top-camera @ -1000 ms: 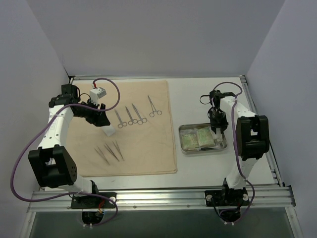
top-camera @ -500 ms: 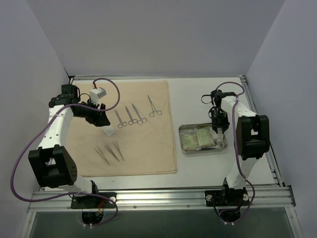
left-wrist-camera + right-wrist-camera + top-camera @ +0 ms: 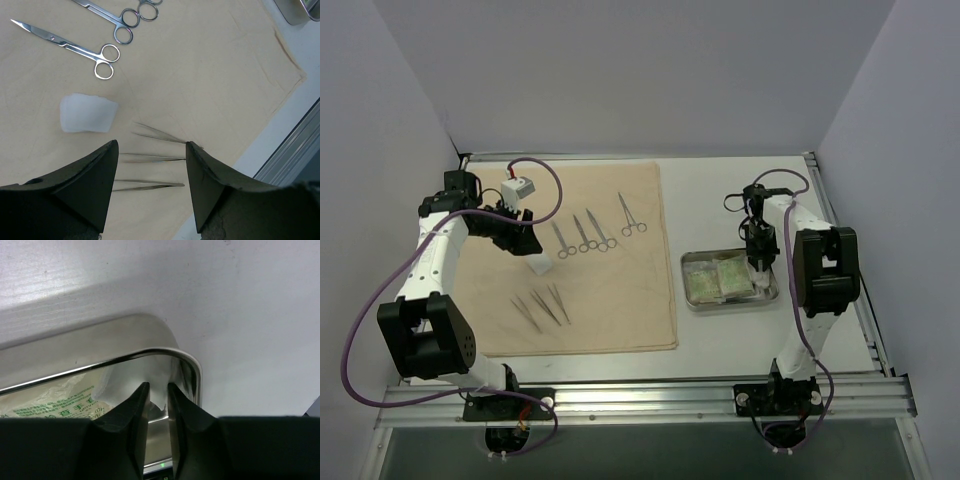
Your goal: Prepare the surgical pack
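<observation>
The beige cloth [image 3: 620, 310] lies flat on the left with steel forceps [image 3: 585, 232] and tweezers [image 3: 542, 305] laid out on it. My left gripper [image 3: 528, 245] hangs open above it; in the left wrist view the tweezers [image 3: 150, 157] lie between its spread tips [image 3: 152, 145]. The steel tray [image 3: 730, 306] sits right of the cloth and holds pale green packets [image 3: 715, 280]. My right gripper [image 3: 158, 385] reaches down into the tray's far right corner [image 3: 150, 351]. Its jaws are nearly together, with a white gauze pad [image 3: 135, 380] between the tips.
Another white gauze pad [image 3: 541, 265] rests on the cloth beside the left gripper, also seen in the left wrist view [image 3: 86, 114]. One more pair of forceps [image 3: 631, 215] lies near the cloth's right edge. A metal rail [image 3: 640, 400] runs along the table's near edge.
The right gripper's jaws have narrowed over the tray's right end, and the wrist shifted slightly. The left arm has not moved.
</observation>
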Robot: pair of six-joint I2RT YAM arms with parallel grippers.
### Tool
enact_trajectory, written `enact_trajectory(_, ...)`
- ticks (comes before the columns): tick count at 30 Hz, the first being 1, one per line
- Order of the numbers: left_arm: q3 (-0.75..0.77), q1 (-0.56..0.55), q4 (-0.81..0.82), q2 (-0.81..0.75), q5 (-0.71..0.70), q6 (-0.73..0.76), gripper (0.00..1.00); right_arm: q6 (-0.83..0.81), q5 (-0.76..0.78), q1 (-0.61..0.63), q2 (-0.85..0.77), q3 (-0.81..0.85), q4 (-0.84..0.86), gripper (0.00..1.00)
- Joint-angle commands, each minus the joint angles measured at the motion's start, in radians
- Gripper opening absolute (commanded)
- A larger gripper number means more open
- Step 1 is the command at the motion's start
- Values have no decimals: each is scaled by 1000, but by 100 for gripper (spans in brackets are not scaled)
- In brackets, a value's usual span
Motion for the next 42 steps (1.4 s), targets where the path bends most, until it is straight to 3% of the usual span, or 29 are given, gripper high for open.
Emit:
enact_trajectory(1, 18, -3, -4, -25, 26, 16, 65, 3, 6, -5, 5, -6, -22, 15)
enact_trajectory(3, 20, -1, -4, -27, 26, 18, 65, 1, 8, -5, 11, -15, -17, 9)
enact_trajectory(4, 20, -1, -4, -28, 25, 16, 65, 3, 6, -5, 13, -17, -16, 0)
enact_trajectory(13, 20, -3, -7, -31, 28, 21, 65, 29, 57, 6, -46, -20, -10, 0)
enact_trajectory(14, 20, -1, -7, -31, 28, 19, 65, 30, 57, 9, -46, -26, -7, 4)
enact_trajectory(16, 20, -1, -6, -31, 29, 18, 65, 29, 52, 23, -49, -25, -17, 21)
enact_trajectory(21, 21, -1, -7, -33, 28, 19, 65, 52, 88, 63, -108, 41, -68, 25)
enact_trajectory(24, 18, -1, -6, -36, 29, 18, 65, 69, 120, 73, -147, 61, -85, 23)
enact_trajectory(27, 17, 0, -4, -39, 31, 16, 65, 87, 123, 84, -168, 11, -57, 14)
enact_trajectory(28, 15, -1, -4, -37, 31, 18, 65, 90, 112, 84, -181, -6, -45, 6)
enact_trajectory(30, 15, 0, -2, -37, 31, 18, 65, 87, 62, 83, -181, -44, -8, 2)
enact_trajectory(36, 12, -1, 1, -39, 29, 18, 65, 70, -9, 64, -116, -84, 58, 0)
enact_trajectory(42, 6, 0, 2, -34, 22, 21, 65, 87, 44, 37, -55, -97, 53, 0)
